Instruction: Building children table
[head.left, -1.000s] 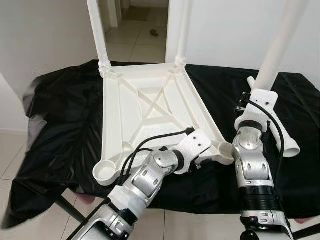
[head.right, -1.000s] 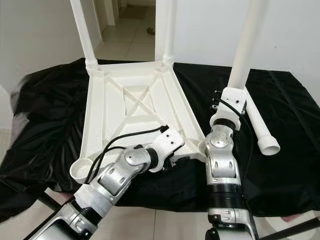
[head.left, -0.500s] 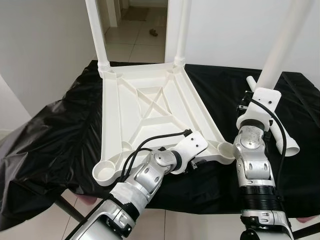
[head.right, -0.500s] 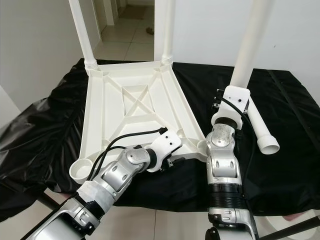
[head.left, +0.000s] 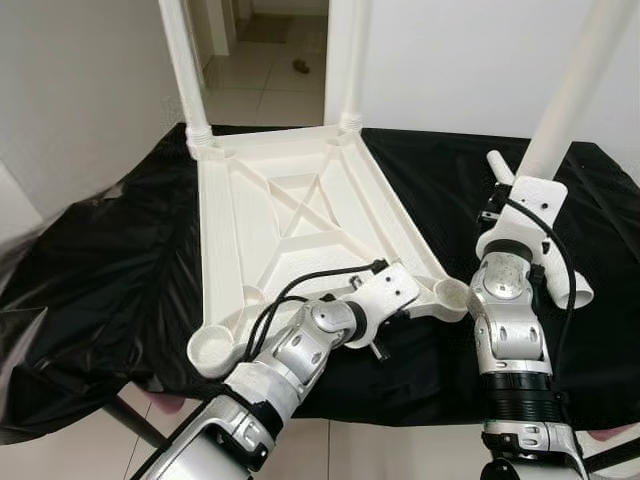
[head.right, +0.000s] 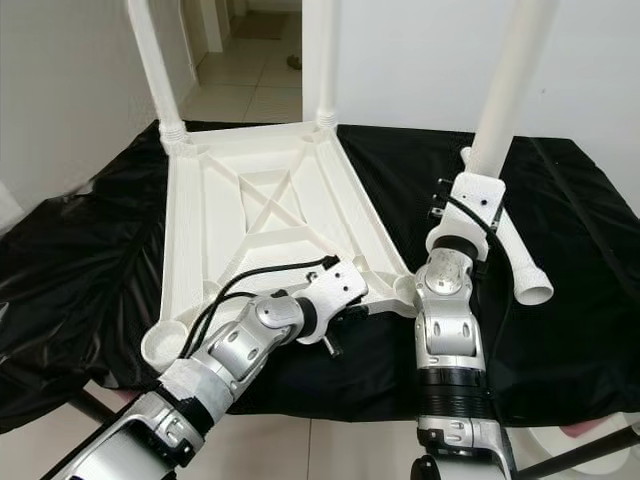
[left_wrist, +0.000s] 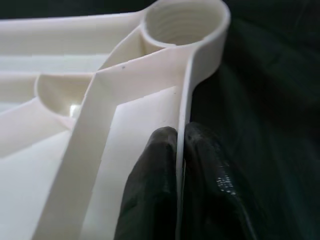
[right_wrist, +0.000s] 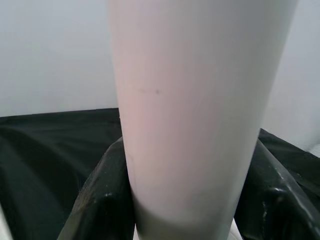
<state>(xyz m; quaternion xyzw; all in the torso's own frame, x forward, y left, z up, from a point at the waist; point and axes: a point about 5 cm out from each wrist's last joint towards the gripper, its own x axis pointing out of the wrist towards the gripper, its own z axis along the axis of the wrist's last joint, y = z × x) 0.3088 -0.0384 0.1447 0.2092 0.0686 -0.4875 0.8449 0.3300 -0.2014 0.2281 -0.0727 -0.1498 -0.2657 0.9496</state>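
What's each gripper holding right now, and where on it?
Left gripper pinches the upturned tabletop by its edge wall, near the empty corner socket. Right gripper clamps a loose table leg around its shaft.

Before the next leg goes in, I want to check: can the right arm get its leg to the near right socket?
Probably yes: the right gripper holds the white leg upright just beside the open socket, with nothing between them.

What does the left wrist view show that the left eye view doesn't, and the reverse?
Left wrist view: the left gripper shut on the tabletop's thin edge wall, and the ridges inside the empty corner socket.

Left eye view: two legs standing in the far sockets, the right gripper holding a third leg upright, a fourth leg lying on the black cloth.

Both: the upside-down white tabletop and the cloth.
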